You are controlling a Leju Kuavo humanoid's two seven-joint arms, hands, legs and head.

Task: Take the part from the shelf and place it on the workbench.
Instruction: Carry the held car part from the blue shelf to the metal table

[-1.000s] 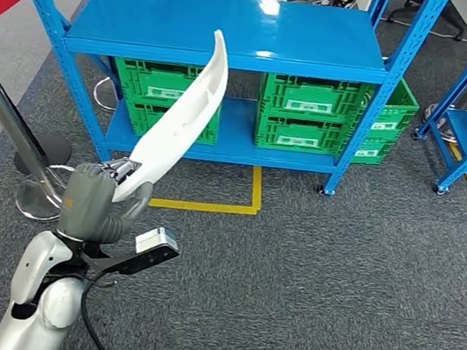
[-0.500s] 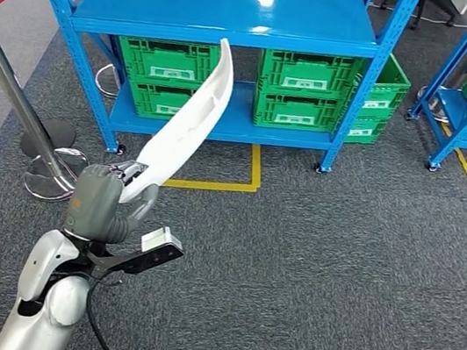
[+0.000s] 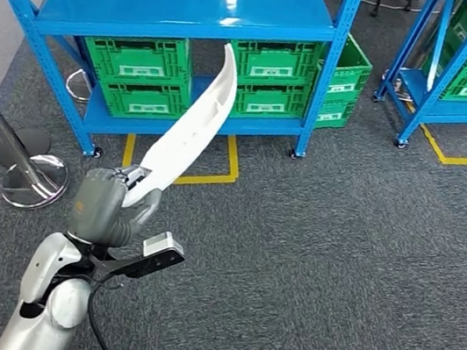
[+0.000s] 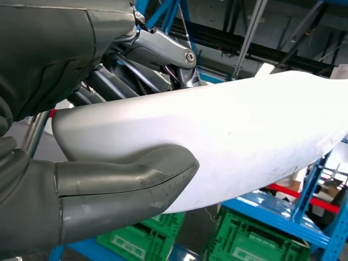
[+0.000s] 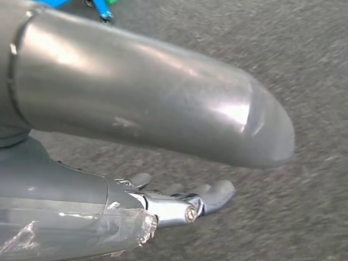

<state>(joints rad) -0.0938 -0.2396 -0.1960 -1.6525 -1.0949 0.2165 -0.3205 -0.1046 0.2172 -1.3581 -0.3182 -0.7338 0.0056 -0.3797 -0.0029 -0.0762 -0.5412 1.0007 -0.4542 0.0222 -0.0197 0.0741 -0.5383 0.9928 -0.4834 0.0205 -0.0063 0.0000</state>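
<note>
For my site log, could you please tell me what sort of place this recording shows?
Probably a warehouse or factory storeroom: blue steel shelving holds green plastic crates, and yellow tape marks bays on the grey carpet floor.

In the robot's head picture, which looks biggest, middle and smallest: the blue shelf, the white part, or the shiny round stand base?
1. Blue shelf, widest by far.
2. White part that the left hand holds; it is nearer the camera, so it may look bigger than it is.
3. Shiny round stand base, smallest.
</note>
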